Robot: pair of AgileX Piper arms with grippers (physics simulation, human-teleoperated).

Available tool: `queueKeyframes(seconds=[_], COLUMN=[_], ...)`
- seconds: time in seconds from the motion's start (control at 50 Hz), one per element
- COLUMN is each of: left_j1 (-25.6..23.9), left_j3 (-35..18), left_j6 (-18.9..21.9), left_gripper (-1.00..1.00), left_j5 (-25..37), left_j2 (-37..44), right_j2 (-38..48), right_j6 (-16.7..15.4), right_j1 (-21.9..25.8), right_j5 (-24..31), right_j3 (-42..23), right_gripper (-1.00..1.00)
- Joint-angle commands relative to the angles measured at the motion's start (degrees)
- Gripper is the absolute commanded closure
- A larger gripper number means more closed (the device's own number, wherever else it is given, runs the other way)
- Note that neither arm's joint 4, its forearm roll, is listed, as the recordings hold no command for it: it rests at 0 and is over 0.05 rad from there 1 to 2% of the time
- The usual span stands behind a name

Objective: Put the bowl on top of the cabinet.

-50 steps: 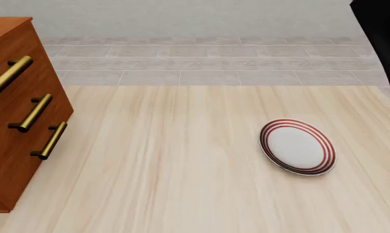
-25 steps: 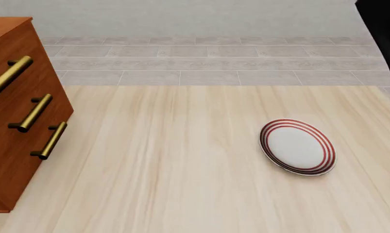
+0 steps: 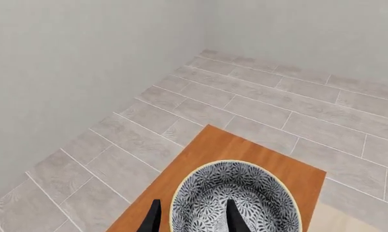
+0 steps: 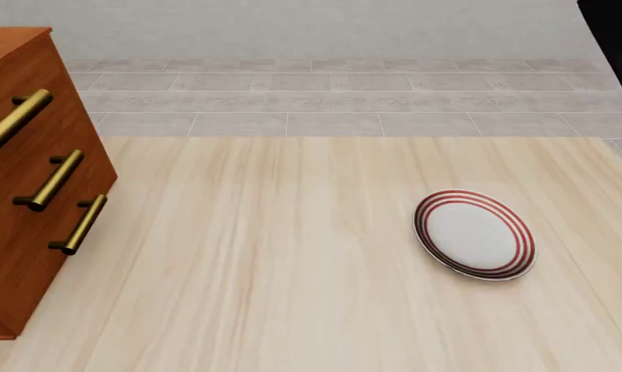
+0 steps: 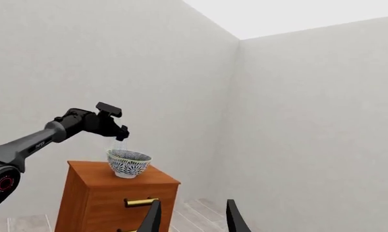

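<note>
Bowl [image 3: 236, 198], patterned in dense blue-black florals with a pale rim, sits upright on the flat top of the reddish-brown cabinet [image 3: 245, 150], near its middle. The left claw [image 3: 192, 217] straddles the bowl's rim in the left wrist view, one finger outside the wall and one over the patterned inside; whether the fingers actually press the rim cannot be told. From the right wrist view, the left arm [image 5: 52, 133] reaches over the cabinet [image 5: 110, 198] with its claw [image 5: 120, 140] just above the bowl [image 5: 128, 163]. The right claw [image 5: 192, 217] is raised well apart from the cabinet, fingers spread on nothing. In the front view, a red-ringed white plate [image 4: 474, 234] lies on the wooden desk [image 4: 290, 271], well apart from the cabinet's brass handles [image 4: 57, 180].
</note>
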Motion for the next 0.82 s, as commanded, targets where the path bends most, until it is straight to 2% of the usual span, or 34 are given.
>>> queueKeyframes(seconds=[0.02, 0.48, 0.82], left_j1=[-1.38, -2.94, -8.32], left_j3=[-2.84, -8.30, -12.92], left_j6=[-0.27, 2.02, 3.99], left_gripper=[-1.00, -1.00, -1.00], left_j5=[1.06, 2.84, 3.82], left_j2=[-0.36, -3.05, -3.94], right_j2=[-0.27, -1.13, -1.65], right_j6=[-0.14, -0.24, -0.25], right_j1=[-0.07, -0.01, -0.26], right_j5=[0.16, 0.74, 0.95], right_j3=[-0.18, -0.42, -0.57], right_gripper=[-1.00, -1.00, -1.00])
